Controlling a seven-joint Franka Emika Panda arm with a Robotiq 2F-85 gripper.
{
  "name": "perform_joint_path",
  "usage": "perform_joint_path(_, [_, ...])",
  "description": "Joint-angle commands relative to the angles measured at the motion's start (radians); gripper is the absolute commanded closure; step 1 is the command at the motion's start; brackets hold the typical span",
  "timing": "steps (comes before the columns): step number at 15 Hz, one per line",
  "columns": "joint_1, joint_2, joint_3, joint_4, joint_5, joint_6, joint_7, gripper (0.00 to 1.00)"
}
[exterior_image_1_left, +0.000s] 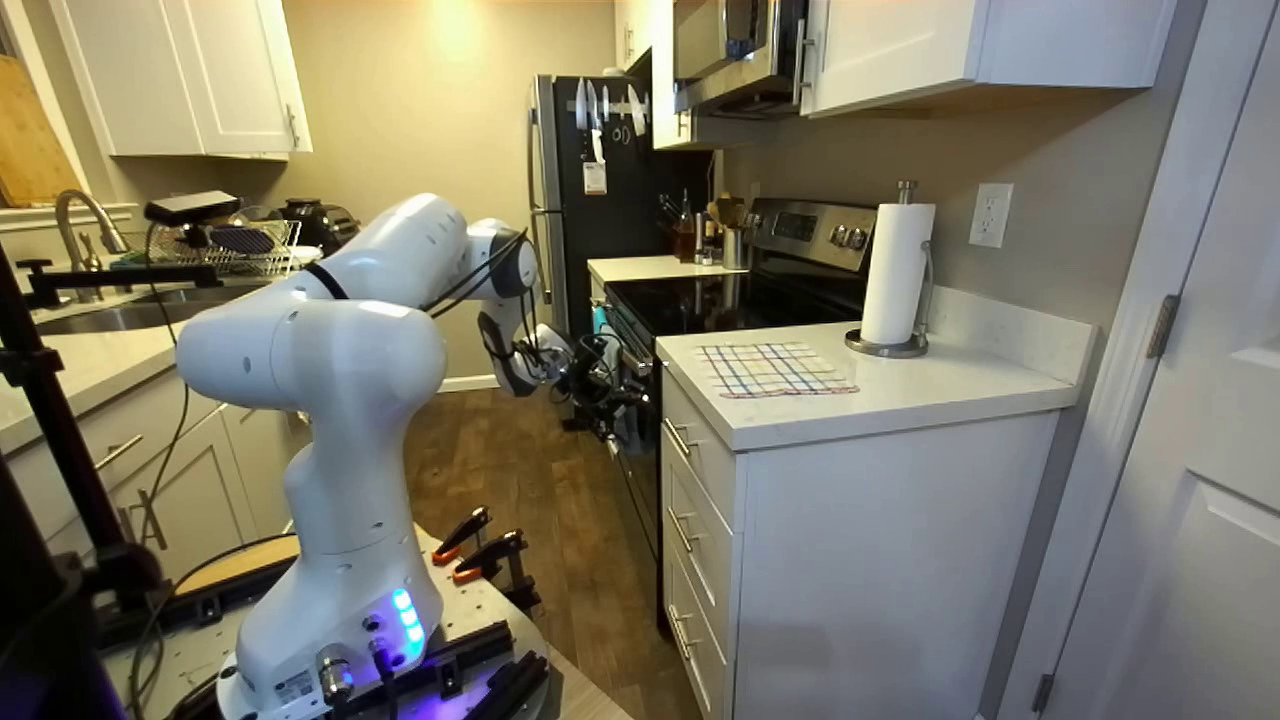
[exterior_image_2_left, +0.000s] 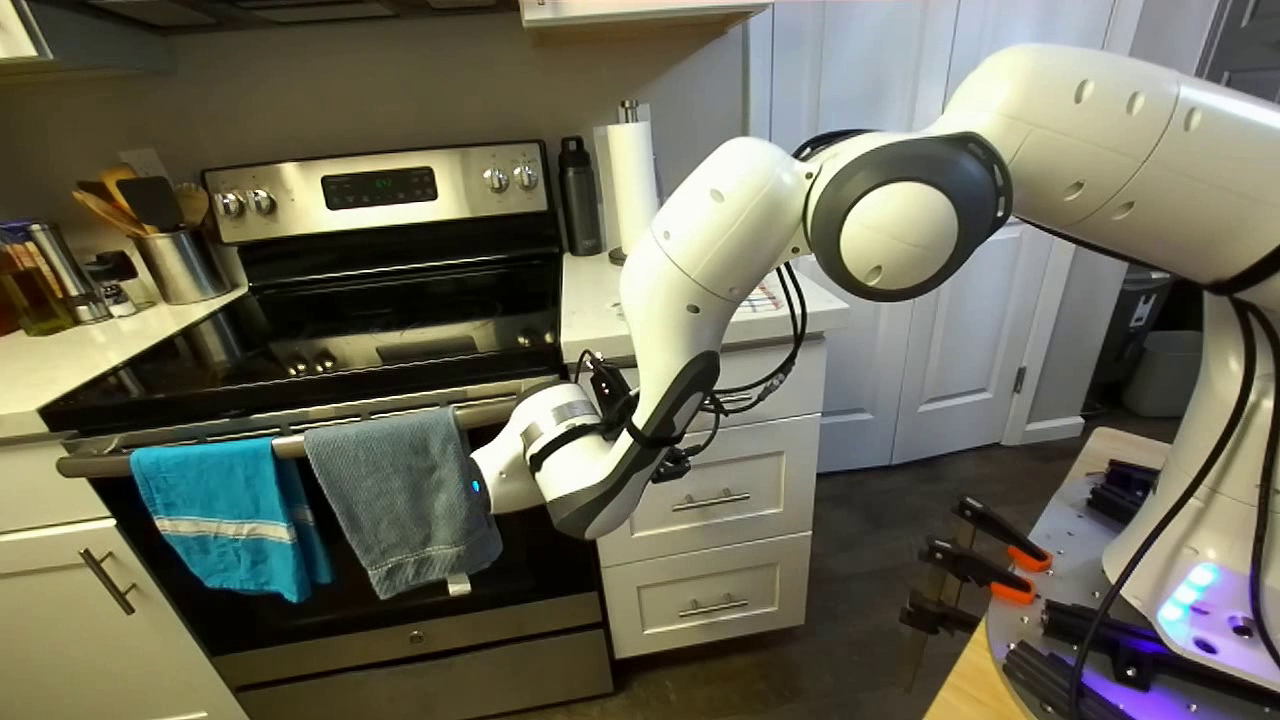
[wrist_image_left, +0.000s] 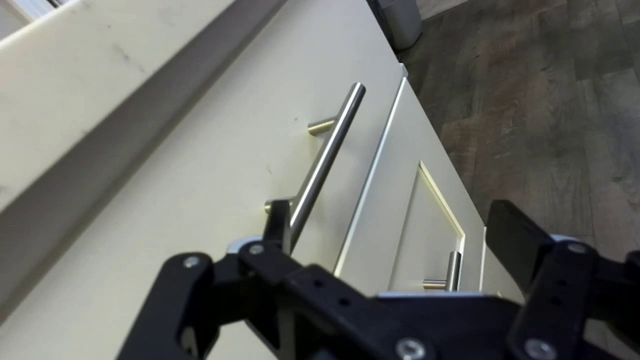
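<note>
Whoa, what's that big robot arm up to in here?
A white robot arm is stretched out in front of the stove and drawers. Its black gripper is open and holds nothing; it's near the top drawer's metal handle. One finger overlaps the handle in the wrist view, so I can't tell whether they touch. The drawers look shut.

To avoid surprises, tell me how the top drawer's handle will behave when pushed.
The handle looks like metal on two posts, so likely stiff. Its smooth sheen suggests it may be slippery. Fixed to the drawer, it probably won't roll.
</note>
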Motion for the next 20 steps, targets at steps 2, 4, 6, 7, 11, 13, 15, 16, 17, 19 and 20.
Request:
perform_joint_path(2, [-0.046, -0.019, 0.026, -0.049, -0.079, 0.025, 0.011, 0.0])
perform_joint_path(4, [-0.068, -0.014, 0.037, -0.041, -0.082, 0.025, 0.004, 0.0])
perform_joint_path(6, [-0.085, -0.018, 0.049, -0.046, -0.089, 0.031, 0.006, 0.0])
perform_joint_path(7, [-0.09, -0.02, 0.054, -0.047, -0.094, 0.034, 0.007, 0.0])
perform_joint_path(11, [-0.105, -0.025, 0.075, -0.051, -0.101, 0.061, 0.011, 0.0])
perform_joint_path(13, [-0.107, -0.027, 0.08, -0.055, -0.099, 0.081, 0.015, 0.0])
perform_joint_path(15, [-0.104, -0.031, 0.081, -0.064, -0.107, 0.096, 0.019, 0.0])
perform_joint_path(16, [-0.103, -0.034, 0.082, -0.068, -0.113, 0.102, 0.016, 0.0])
perform_joint_path(17, [-0.102, -0.034, 0.082, -0.069, -0.118, 0.113, 0.014, 0.0])
perform_joint_path(19, [-0.101, -0.03, 0.08, -0.068, -0.137, 0.129, 0.008, 0.0])
perform_joint_path(20, [-0.102, -0.028, 0.079, -0.07, -0.15, 0.138, 0.004, 0.0])
